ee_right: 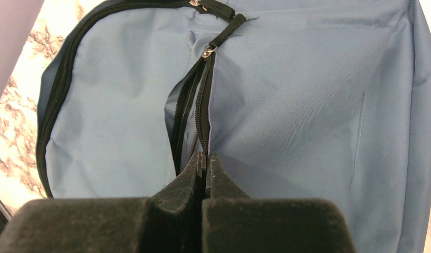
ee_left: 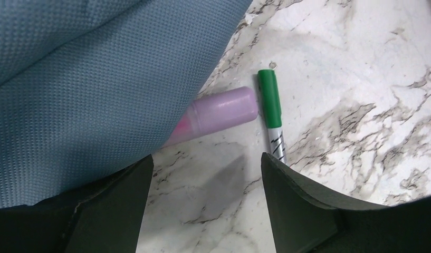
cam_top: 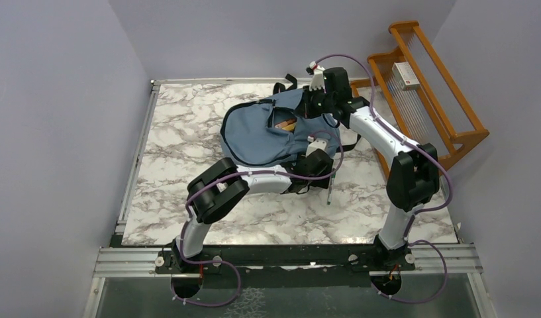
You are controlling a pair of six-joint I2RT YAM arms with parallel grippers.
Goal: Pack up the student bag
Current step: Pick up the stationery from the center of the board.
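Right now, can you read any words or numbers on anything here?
Nothing here reads clearly.
green marker: black marks on its white barrel, unreadable.
white box on the wooden rack: print too small to read.
student bag: no writing shows.

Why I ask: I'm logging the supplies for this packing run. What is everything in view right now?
slate-blue fabric backpack: one, blue with dark zippers, lying on the table, zipper partly open
lilac cylindrical plastic tube: one, lilac-pink, partly under the backpack's edge
green-capped white marker: one, on the table beside the tube's end
orange and yellow items: count unclear, inside the backpack's opening
wooden slatted rack: one, orange-brown, right of the table
white box: one, on the rack
white-and-grey marble table: one
left gripper: open, over tube and marker
right gripper: shut, tips at the backpack's zipper
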